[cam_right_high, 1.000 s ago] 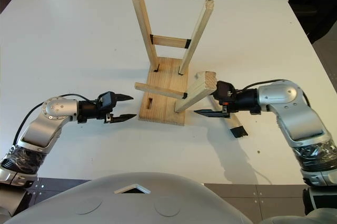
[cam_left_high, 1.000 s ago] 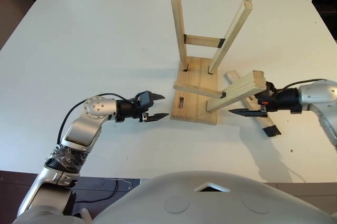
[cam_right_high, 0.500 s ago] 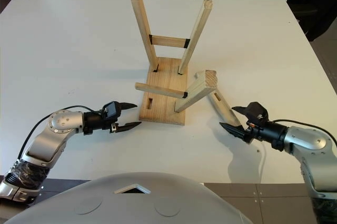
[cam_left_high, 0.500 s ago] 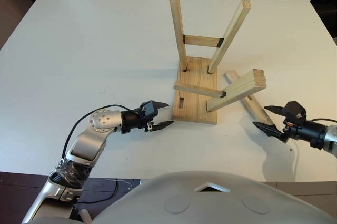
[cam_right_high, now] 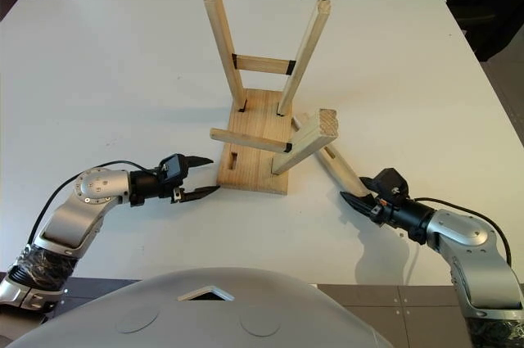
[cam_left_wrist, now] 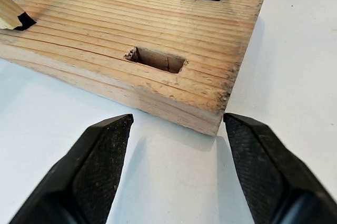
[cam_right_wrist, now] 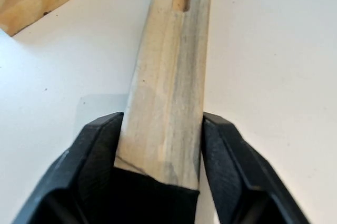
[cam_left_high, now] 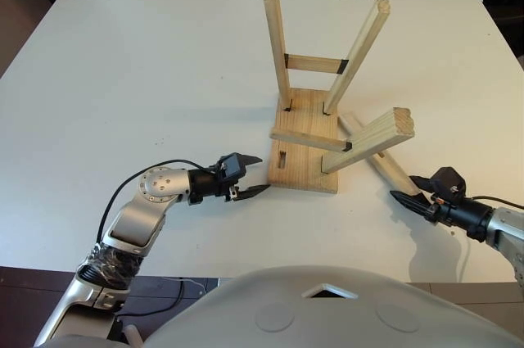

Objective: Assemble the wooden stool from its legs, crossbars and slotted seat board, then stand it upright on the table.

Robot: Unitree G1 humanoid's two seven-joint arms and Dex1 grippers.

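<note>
With my right end effector (cam_left_high: 403, 187) clamped on the end of the loose leg (cam_right_wrist: 166, 76) lying beside the upturned seat board (cam_left_high: 307, 172) on the desk (cam_left_high: 123, 78), I had the left end effector (cam_left_high: 262, 174) spread apart at the board's corner, likely to steady it.

My left gripper (cam_left_high: 262, 174), jaws apart, sits just short of the near corner of the seat board (cam_left_high: 307, 166). My right gripper (cam_left_high: 407, 192) is at the near end of the loose leg (cam_left_high: 393, 172).
</note>
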